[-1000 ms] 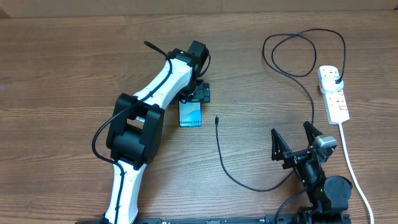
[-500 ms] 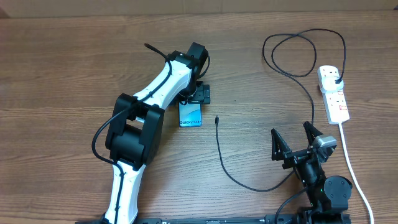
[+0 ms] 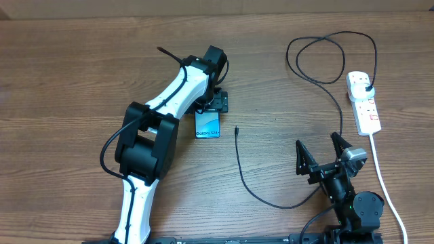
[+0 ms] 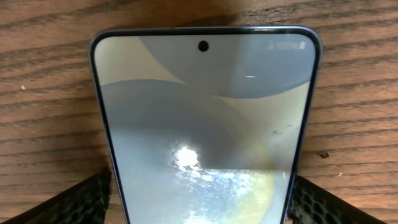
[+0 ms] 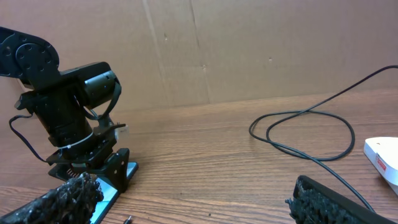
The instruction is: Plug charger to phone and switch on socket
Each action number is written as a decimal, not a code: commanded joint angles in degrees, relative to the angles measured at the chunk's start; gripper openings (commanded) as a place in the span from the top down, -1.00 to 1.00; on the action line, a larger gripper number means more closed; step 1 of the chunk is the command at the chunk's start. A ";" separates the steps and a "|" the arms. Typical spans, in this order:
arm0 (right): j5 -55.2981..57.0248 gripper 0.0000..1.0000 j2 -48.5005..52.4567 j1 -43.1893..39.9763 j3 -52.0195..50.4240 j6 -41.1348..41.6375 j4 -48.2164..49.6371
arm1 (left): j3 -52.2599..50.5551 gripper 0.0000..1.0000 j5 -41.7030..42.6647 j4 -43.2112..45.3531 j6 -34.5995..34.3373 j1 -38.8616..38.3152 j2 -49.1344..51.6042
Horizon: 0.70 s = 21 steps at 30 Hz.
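While the overhead view shows nothing moved from a second ago, my left gripper hangs over the far end of the phone, which lies left of centre. The charger trails across the table, its connector tip lying apart to the phone's right, unplugged, and its other end at the socket on the far right. My right gripper sits near, jaws spread wide and empty. From the left wrist, my fingers flank the phone's two long edges, touching or just beside them; I cannot tell whether they grip. From the right wrist I see the cable loop and a corner of the socket ahead. I judge I am about to brace the phone; plugging and switching remain undone.
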 commanded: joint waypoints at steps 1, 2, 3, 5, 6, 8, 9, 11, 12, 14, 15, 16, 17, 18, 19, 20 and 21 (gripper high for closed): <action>-0.07 -1.00 -0.31 -0.04 -0.57 -0.09 0.37 | -2.10 -0.77 4.09 0.63 1.01 -0.07 1.27; -0.07 -1.00 -0.31 -0.04 -0.57 -0.09 0.37 | -2.10 -0.75 4.09 0.63 1.01 -0.07 1.27; -0.07 -1.00 -0.31 -0.04 -0.57 -0.09 0.37 | -2.10 -0.72 4.09 0.63 1.01 -0.07 1.27; -0.07 -1.00 -0.31 -0.04 -0.57 -0.09 0.37 | -2.08 -0.68 4.11 0.61 0.98 -0.07 1.27; -0.07 -1.00 -0.31 -0.04 -0.57 -0.09 0.37 | -2.08 -0.68 4.11 0.57 0.76 -0.07 1.25; -0.07 -1.00 -0.31 -0.04 -0.57 -0.09 0.37 | -2.08 -0.65 4.35 0.55 0.76 -0.07 1.22; -0.07 -1.00 -0.31 -0.04 -0.57 -0.09 0.37 | -2.08 -0.65 4.39 0.55 0.74 -0.07 1.20; -0.07 -1.00 -0.31 -0.04 -0.57 -0.09 0.37 | -2.05 -0.65 4.79 0.44 0.52 -0.07 0.98; -0.07 -1.00 -0.31 -0.04 -0.57 -0.09 0.37 | -2.03 -0.65 4.76 0.35 0.55 -0.07 0.90; -0.07 -1.00 -0.31 -0.04 -0.57 -0.09 0.37 | -1.99 -0.70 4.76 0.15 0.55 -0.07 0.81; -0.07 -1.00 -0.31 -0.04 -0.57 -0.09 0.37 | -1.99 -0.86 4.79 -0.11 0.55 -0.07 0.81; -0.07 -1.00 -0.31 -0.04 -0.57 -0.09 0.37 | -1.99 -1.00 4.81 -0.70 0.55 -0.07 0.81; -0.07 -0.99 -0.31 -0.04 -0.57 -0.09 0.37 | -1.99 -0.99 4.85 -1.01 0.55 -0.07 0.81; -0.07 -1.00 -0.31 -0.04 -0.57 -0.09 0.37 | -1.99 -1.00 5.25 -1.60 0.59 -0.07 0.81; -0.07 -1.00 -0.31 -0.04 -0.57 -0.09 0.37 | -1.99 -1.00 5.44 -2.27 0.59 -0.09 0.83; -0.07 -1.00 -0.31 -0.04 -0.57 -0.09 0.37 | -1.99 -1.00 5.66 -2.67 0.59 -0.07 0.83; -0.07 -1.00 -0.31 -0.04 -0.57 -0.09 0.37 | -1.99 -0.97 6.19 -2.89 0.59 -0.07 0.83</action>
